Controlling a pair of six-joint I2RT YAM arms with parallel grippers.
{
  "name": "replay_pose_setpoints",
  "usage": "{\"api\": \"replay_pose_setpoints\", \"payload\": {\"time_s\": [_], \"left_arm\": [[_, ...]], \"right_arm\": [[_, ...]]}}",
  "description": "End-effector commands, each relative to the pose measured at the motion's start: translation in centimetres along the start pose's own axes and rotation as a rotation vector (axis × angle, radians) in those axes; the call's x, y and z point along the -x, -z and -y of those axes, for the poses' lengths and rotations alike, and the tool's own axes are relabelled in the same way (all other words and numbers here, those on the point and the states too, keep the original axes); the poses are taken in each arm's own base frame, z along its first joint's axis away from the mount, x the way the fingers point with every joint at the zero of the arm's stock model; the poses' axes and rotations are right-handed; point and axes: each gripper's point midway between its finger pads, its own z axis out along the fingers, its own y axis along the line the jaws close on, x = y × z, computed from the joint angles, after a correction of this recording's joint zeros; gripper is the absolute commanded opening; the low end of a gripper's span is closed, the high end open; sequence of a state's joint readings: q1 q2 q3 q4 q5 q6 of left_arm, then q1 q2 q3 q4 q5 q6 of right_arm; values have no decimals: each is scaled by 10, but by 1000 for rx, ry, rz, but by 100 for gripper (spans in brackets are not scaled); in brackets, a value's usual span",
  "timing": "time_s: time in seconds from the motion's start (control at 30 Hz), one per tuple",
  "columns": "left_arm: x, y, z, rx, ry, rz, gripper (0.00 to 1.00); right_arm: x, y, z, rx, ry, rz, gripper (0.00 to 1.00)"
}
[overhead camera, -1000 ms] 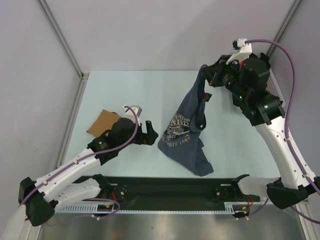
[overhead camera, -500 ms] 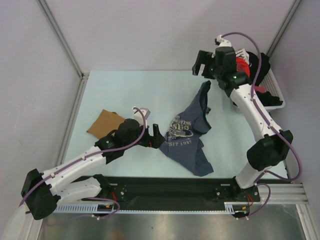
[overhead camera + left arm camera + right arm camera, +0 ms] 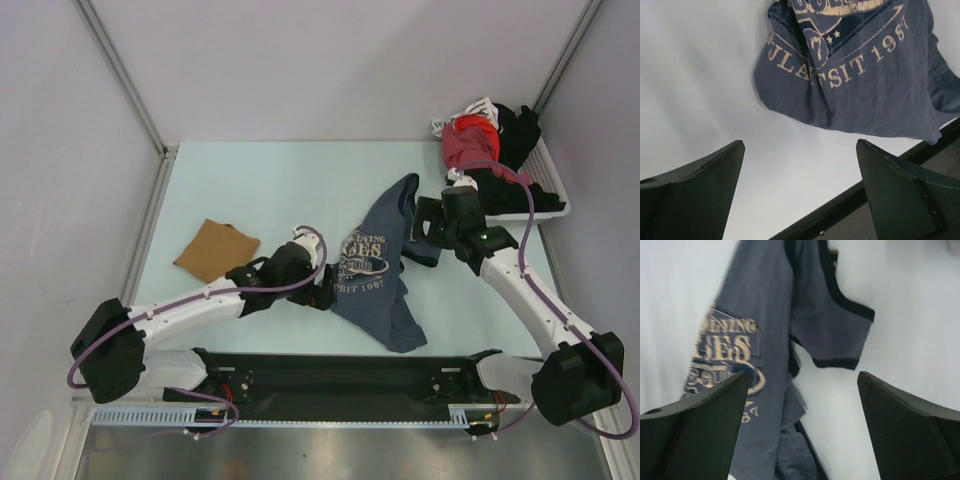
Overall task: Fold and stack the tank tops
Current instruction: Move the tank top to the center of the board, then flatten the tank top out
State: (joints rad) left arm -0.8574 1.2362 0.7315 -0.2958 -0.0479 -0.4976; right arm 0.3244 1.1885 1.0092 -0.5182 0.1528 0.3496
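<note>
The slate-blue tank top (image 3: 378, 262) lies crumpled on the table's middle, print side up, one dark-trimmed strap toward the back. My left gripper (image 3: 325, 288) sits low at its left edge, open and empty; in the left wrist view the blue top (image 3: 865, 65) lies just beyond the left gripper (image 3: 800, 142). My right gripper (image 3: 418, 238) hovers at the top's right side, open. In the right wrist view the right gripper (image 3: 802, 374) has the blue top (image 3: 765, 340) below it, nothing held. The tan-brown tank top (image 3: 215, 250) lies folded at the left.
A white basket (image 3: 548, 205) at the back right holds a heap of red, black and white clothes (image 3: 472, 140). The black rail (image 3: 340, 375) with the arm bases runs along the near edge, and it also shows in the left wrist view as the black rail (image 3: 840, 212).
My right gripper opened and let go of the blue top, which dropped onto the table. The right arm swung down to the top's right side. The left arm reached right to its left edge.
</note>
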Motion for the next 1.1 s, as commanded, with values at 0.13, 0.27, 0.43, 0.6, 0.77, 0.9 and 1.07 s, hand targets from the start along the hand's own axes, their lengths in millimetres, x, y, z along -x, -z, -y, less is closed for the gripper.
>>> {"api": "replay_pose_setpoints", "payload": {"time_s": [0.13,0.27,0.43,0.6,0.77,0.9,1.07], "left_arm": [[6,-26,36,-1,6,-8,100],[3,-52,35,55,33,-45,100],[1,-71,25,140,43,-79,90],[3,-79,7,173,70,-83,25],[37,-52,-47,235,146,-11,0],[78,3,-84,337,85,79,0],[144,54,-66,298,81,282,3]], "right_arm": [[-28,-42,40,-111,-83,-36,90],[-24,-73,53,-162,-118,-29,87],[-45,-110,68,-209,-142,-117,81],[-67,-123,64,-173,-148,-180,44],[-47,-102,63,-162,-143,-137,0],[-16,-62,50,-97,-155,-41,0],[19,4,36,-22,-161,82,0]]}}
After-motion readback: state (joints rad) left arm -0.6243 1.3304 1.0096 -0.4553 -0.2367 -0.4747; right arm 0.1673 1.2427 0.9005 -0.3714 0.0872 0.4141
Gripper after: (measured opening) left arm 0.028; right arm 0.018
